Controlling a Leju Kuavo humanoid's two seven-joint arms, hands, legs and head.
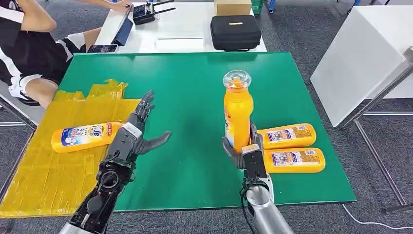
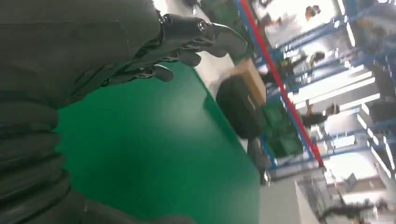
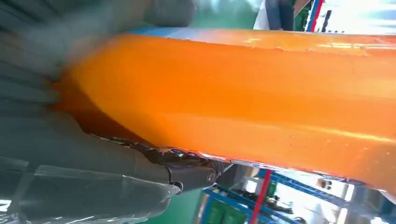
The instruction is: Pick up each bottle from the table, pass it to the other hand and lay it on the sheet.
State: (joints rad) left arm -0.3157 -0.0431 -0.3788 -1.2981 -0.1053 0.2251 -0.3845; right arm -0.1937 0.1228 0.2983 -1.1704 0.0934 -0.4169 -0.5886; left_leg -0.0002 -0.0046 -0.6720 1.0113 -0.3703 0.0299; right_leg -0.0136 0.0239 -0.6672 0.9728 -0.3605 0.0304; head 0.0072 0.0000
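Right hand (image 1: 243, 151) wrapped round upright orange bottle (image 1: 238, 114), above green table (image 1: 195, 161), beside two lying bottles (image 1: 292, 146); left hand (image 1: 139, 134) spread, holding nothing. One bottle (image 1: 86, 136) flat on yellow sheet (image 1: 44, 180)

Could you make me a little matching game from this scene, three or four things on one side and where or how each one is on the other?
Things:
1. upright bottle
2. bottle on the sheet
3. left hand
4. black case

States:
A. lying on its side on the yellow sheet
B. open, holding nothing, above the green mat
C. resting on the white table beyond the mat
D. gripped by the right hand

Pairs: 1-D, 2-A, 3-B, 4-C
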